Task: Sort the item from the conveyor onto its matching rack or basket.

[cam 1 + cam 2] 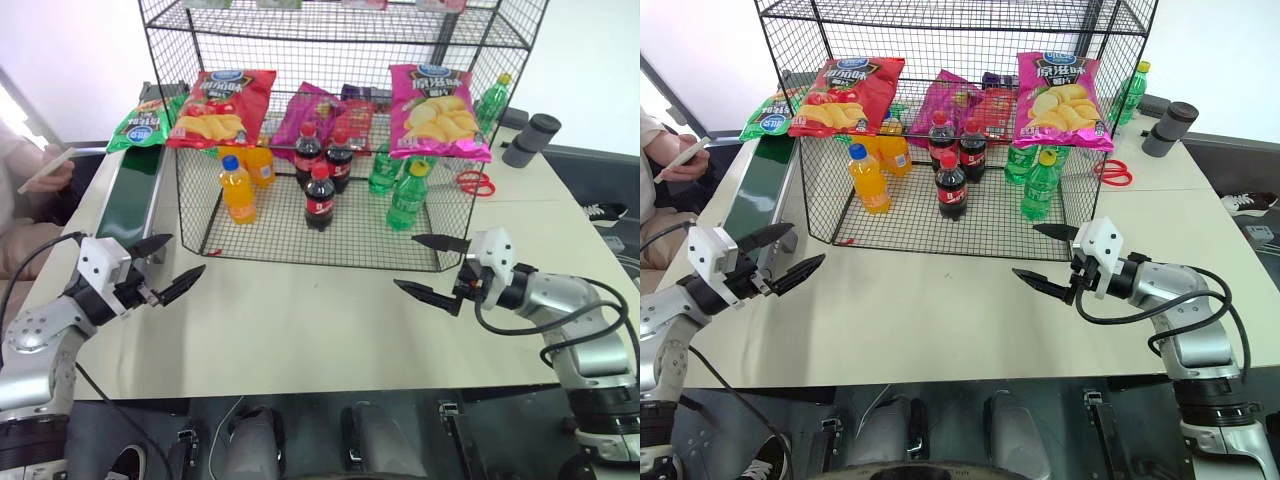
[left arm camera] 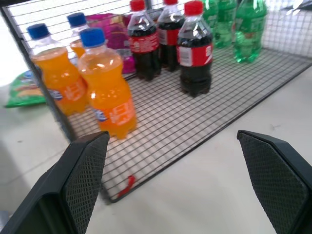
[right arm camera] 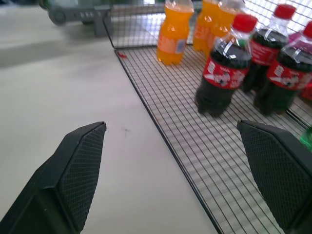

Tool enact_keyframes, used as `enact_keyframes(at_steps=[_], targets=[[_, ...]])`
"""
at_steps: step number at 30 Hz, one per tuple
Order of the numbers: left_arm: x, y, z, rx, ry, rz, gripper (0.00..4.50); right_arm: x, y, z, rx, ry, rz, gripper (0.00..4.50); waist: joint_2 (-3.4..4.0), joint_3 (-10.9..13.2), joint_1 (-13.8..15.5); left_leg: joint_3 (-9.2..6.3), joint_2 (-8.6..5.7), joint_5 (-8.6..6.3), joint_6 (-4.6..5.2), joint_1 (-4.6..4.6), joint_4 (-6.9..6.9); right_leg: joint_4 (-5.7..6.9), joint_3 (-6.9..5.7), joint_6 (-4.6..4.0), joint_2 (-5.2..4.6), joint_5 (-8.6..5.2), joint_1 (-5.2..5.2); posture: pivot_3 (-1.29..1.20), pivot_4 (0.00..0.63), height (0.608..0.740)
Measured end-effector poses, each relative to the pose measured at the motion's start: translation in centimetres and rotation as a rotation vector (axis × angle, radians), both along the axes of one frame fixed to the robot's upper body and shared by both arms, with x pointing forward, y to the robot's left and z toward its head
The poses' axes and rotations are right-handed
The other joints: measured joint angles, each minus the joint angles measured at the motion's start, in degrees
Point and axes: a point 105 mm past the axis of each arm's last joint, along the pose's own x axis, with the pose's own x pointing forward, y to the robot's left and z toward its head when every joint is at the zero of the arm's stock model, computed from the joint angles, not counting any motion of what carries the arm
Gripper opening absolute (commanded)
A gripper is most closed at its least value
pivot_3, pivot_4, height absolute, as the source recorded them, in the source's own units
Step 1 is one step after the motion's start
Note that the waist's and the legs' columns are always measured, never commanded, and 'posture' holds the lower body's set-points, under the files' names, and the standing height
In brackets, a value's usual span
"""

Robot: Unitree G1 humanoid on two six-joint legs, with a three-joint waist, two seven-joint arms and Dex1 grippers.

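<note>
White table (image 1: 300,330) is carrying the rack (image 1: 330,150); green crisp bag (image 1: 135,125) is lying at the conveyor's (image 1: 130,195) far end. Both grippers, left (image 1: 165,268) and right (image 1: 432,268), are hanging spread and empty. Bag is likely light, slippery, crushable: pinching an edge seam seems best.

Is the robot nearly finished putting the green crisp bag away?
Not yet. The green crisp bag lies on the conveyor, beside the rack. The left gripper and right gripper hover open and empty. Grabbing and placing it remain.
</note>
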Motion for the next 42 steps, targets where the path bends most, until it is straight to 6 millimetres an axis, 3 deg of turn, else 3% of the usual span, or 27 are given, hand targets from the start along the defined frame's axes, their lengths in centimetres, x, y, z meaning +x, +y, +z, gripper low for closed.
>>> enact_keyframes(at_steps=[7,16,21,31,35,42], targets=[[-1.5,2.0,0.1,0.131,-0.083,0.084,4.50,-1.4,2.9,-0.2,0.016,0.070,0.169,4.48,0.00,0.00,0.22,0.01,0.00,-0.01,0.01,-0.01,0.00,-0.02,-0.01,-0.01,-0.05,0.00,0.00,0.00,0.150,0.740],[-3.8,3.6,-0.8,0.446,-0.159,0.120,4.50,-1.5,5.6,0.5,0.090,0.086,0.274,4.48,-0.06,-0.04,0.30,0.04,0.00,-0.01,0.02,-0.01,-0.02,-0.03,-0.03,-0.03,-0.08,-0.01,-0.01,0.00,0.150,0.740],[-3.9,5.1,0.4,0.644,-0.270,0.180,4.50,-3.8,7.2,1.4,0.158,0.118,0.453,4.48,-0.06,-0.04,0.24,0.06,0.01,-0.02,0.03,0.00,-0.04,-0.03,-0.03,-0.04,-0.12,-0.01,-0.01,0.00,0.150,0.740],[-4.4,6.1,-0.9,0.893,-0.317,0.234,4.50,-3.1,7.4,0.5,0.125,0.131,0.426,4.48,-0.08,-0.05,0.16,0.13,0.02,-0.03,0.03,-0.01,-0.06,-0.03,-0.05,-0.03,-0.14,-0.01,-0.06,0.00,0.150,0.740],[-4.5,6.8,-1.1,0.950,-0.316,0.276,4.50,-3.3,7.1,-1.2,0.066,0.152,0.415,4.48,-0.07,-0.05,0.18,0.14,0.02,-0.03,0.04,-0.01,-0.06,-0.03,-0.06,-0.04,-0.15,-0.01,-0.07,0.00,0.150,0.740],[-4.7,8.7,-0.7,1.031,-0.306,0.393,4.50,-3.1,7.1,-1.0,0.063,0.141,0.413,4.48,-0.09,-0.06,0.01,0.17,0.04,-0.03,0.04,0.00,-0.08,-0.02,-0.06,-0.04,-0.14,0.00,-0.10,0.00,0.150,0.740]])
